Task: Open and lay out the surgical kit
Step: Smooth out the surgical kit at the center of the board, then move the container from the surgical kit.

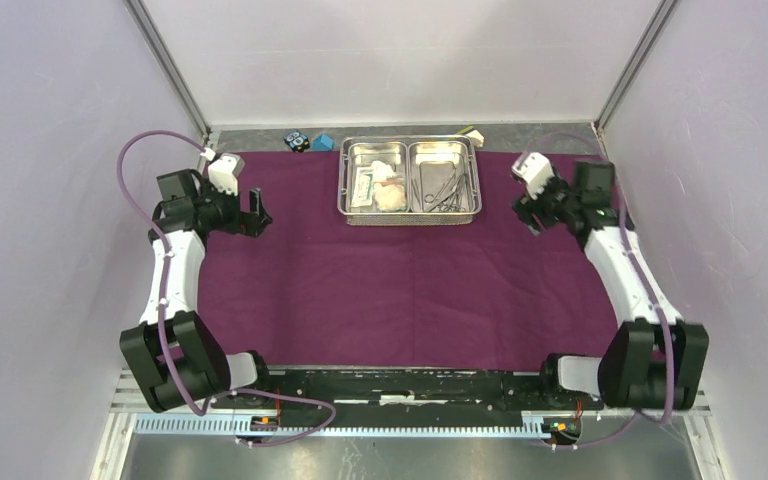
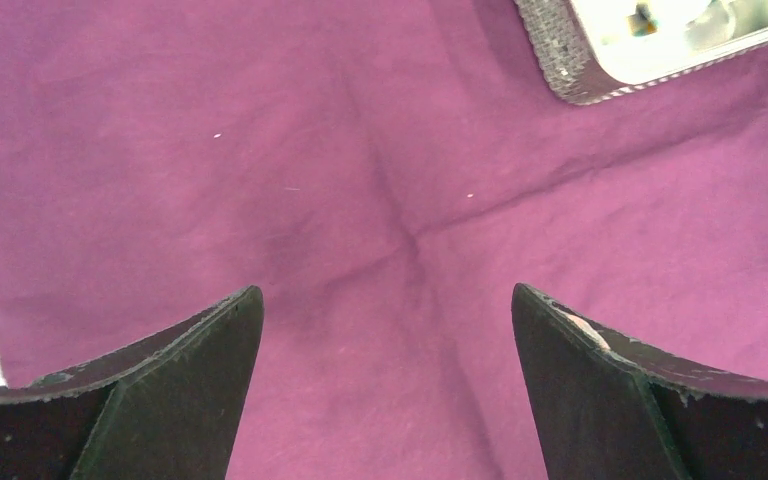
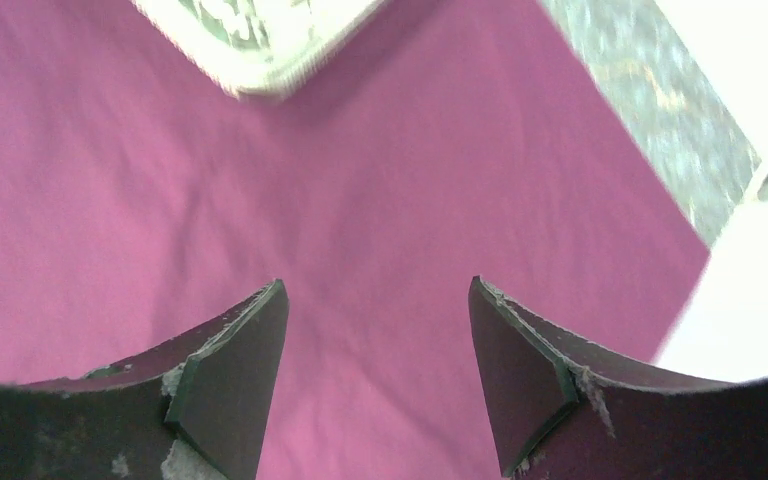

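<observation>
1. My left jaws stood wide apart and empty over the cloth wrap (image 1: 400, 290), left of the steel tray (image 1: 410, 218). My right jaws were also apart, somewhat narrower, and empty, over the wrap to the right of the tray.
2. The wrap lay spread open on the counter (image 1: 540, 130), with the tray at its far middle. The flat packet (image 1: 364, 185) and gauze wads (image 1: 392, 197) sat in the left compartment and the clamps (image 1: 443, 185) in the right.
3. Risk: the clamps lay crossed in a pile, so lifting one would likely drag a neighbour out or drop it.
4. Risk: the gauze looked soft and light. A pinch could take several wads or catch the packet.
5. Risk: tips pressed into the wrap could bunch it along its creases and shift the tray.
6. Risk: the shiny tray rim might slip from a shallow grip.
</observation>
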`<act>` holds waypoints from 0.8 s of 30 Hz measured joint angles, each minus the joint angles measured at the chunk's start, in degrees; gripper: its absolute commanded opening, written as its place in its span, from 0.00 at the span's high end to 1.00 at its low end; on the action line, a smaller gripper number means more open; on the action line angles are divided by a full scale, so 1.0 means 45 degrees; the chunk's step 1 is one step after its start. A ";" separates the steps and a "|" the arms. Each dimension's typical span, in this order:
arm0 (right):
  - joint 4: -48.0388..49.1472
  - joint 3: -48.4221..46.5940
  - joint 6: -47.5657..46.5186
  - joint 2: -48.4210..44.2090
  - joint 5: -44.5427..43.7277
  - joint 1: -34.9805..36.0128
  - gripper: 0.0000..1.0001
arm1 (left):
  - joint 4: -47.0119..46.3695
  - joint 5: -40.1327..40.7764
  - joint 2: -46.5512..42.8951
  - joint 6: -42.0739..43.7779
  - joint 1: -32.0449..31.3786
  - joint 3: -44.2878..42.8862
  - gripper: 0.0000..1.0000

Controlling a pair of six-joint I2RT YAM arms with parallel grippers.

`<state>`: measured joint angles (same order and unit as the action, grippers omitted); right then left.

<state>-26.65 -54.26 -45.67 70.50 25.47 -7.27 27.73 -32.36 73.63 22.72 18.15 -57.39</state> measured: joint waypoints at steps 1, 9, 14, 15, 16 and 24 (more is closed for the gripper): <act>0.0617 -0.0204 0.0811 0.0403 -0.0112 0.0568 0.27 | -0.0005 -0.0136 0.0015 -0.0175 -0.0034 0.0000 0.00; 0.3886 -0.3648 0.5887 0.5187 -0.1462 0.3147 0.28 | -0.0146 -0.0525 0.0427 -0.1773 -0.0379 -0.0199 0.00; 0.4532 -0.5683 0.7791 0.7626 -0.2171 0.3405 0.28 | -0.0204 -0.0515 0.0874 -0.2215 -0.0855 -0.0534 0.00; 0.4609 -0.5989 0.8111 0.8063 -0.2361 0.3429 0.29 | -0.0214 -0.0515 0.0981 -0.2283 -0.0942 -0.0597 0.00; 0.4668 -0.6183 0.8349 0.8408 -0.2482 0.3434 0.29 | -0.0233 -0.0505 0.1103 -0.2331 -0.1035 -0.0675 0.00; 0.4663 -0.7179 0.9724 1.0239 -0.3123 0.3449 0.37 | -0.0529 -0.0447 0.1715 -0.2788 -0.1603 -0.0860 0.00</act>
<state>-5.67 -86.56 -1.91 116.57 11.42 8.25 25.34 -34.37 81.34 10.17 10.94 -61.25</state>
